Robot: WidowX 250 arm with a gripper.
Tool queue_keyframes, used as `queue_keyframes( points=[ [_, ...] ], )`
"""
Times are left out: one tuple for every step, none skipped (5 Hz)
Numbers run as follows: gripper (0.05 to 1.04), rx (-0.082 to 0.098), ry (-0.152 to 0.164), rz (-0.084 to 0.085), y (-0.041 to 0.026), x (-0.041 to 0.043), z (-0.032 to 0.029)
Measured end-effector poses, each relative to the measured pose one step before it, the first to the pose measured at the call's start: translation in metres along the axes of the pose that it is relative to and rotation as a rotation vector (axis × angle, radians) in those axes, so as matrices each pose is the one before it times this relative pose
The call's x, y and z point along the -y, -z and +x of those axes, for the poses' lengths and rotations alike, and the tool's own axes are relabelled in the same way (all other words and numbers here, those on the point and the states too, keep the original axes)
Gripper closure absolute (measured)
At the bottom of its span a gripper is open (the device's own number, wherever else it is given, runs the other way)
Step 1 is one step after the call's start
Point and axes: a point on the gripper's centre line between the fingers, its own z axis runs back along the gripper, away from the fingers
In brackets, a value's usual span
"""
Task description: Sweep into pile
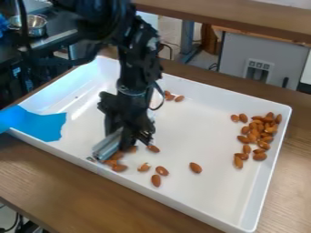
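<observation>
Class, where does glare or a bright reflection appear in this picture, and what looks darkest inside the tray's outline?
Camera view: pale glare streaks the left part of the white tray; the metal tool has light streaks; the black arm looks darkest.

The light is bright. A shiny white glare sits on the tray's [194,141] left side, and the arm [135,68] looks very dark.

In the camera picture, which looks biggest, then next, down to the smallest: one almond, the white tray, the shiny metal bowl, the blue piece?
1. White tray
2. Blue piece
3. Shiny metal bowl
4. One almond
</observation>
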Motion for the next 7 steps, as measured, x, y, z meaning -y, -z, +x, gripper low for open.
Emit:
queue_keyframes(
  points=[
    [0.702,-0.0057,-0.0125,-0.0258,-0.00403,0.02701,0.00187],
    [0.702,-0.0100,-0.0255,-0.0272,-0.00253,0.02027,-0.00087],
    [0.703,-0.0071,-0.0025,-0.0411,-0.00327,0.02488,-0.00105],
    [0.703,-0.0211,-0.0954,-0.0615,-0.00123,0.01756,0.00131],
    [0.703,0.0309,-0.1269,-0.0626,0.00067,0.01475,0.01001],
    [0.703,0.0515,-0.1294,-0.0457,0.00165,0.01056,0.01674],
    [0.703,0.0570,-0.0983,-0.0362,-0.00012,0.00941,0.01639]
  ],
)
